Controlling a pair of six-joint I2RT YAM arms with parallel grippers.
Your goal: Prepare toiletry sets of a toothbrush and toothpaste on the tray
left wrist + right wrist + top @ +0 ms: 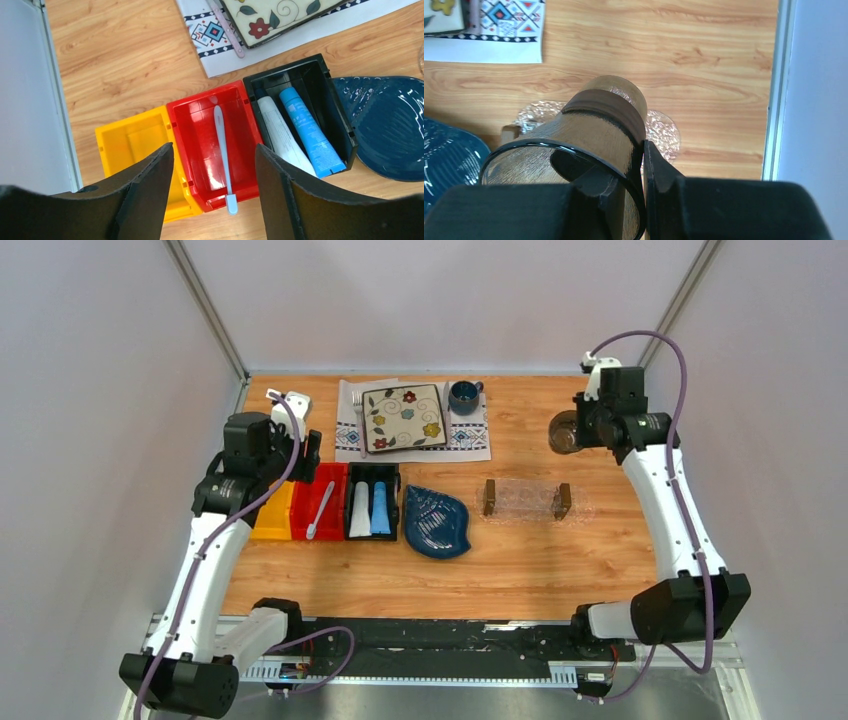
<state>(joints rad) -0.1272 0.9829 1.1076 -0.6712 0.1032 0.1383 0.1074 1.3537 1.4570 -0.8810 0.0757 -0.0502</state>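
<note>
Below and to the near side of the left hand (214, 152) the toothbrush (220, 130) is found, laid in the red bin (192, 125). Its long axis runs near-to-far along the bin's length, slightly slanted, and its near end rests over the bin's near rim. In the left wrist view the handle is seen between the two fingers (150, 185), so the closing line is set across the handle, not along it. The left hand is spread wide and empty; nothing is touched by it. A descent after a shift to the near side and a steeper downward tilt is judged sufficient for the pick, provided the bin's side walls are cleared.

Both toothpaste (280, 135) tubes are stored side by side in the black bin (342, 120), just right of the red bin. The tray (525, 498) is placed further right on the tabletop (540, 560), past a blue dish (437, 523) and well apart from the bins. The left arm is the nearer one to the toothbrush. The right hand (642, 165), at the far right, is closed on the rim of a glass (599, 120), one finger inside and one outside.
</note>
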